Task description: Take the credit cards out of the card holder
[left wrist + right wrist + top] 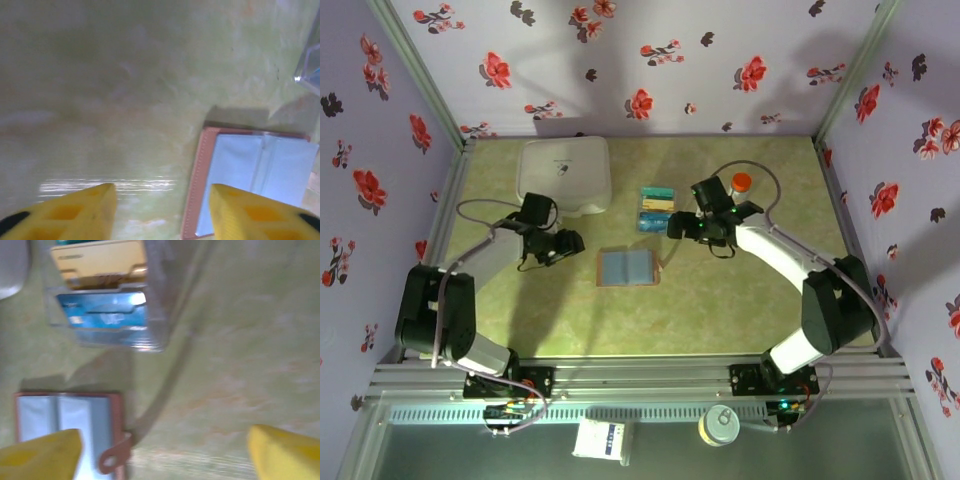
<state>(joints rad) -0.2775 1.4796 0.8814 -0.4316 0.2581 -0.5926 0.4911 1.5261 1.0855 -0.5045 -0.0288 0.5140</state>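
Note:
The card holder [628, 267] lies open and flat on the table, tan rim outside and grey-blue inside [255, 177], its snap tab [112, 457] pointing right. The credit cards sit in a clear tray [657, 207]: a blue card [102, 315] nearest, a yellow-orange card [100, 260] behind it, and a teal edge beyond. My left gripper [573, 243] [162, 212] hovers open just left of the holder with nothing between its fingers. My right gripper [676, 228] [162, 455] is wide open and empty, to the right of the holder and beside the tray.
A white rounded box [565, 175] stands at the back left. An orange-capped bottle [742, 183] sits behind my right arm. Floral walls close in the table on three sides. The tray's clear corner [310, 65] shows beyond the holder.

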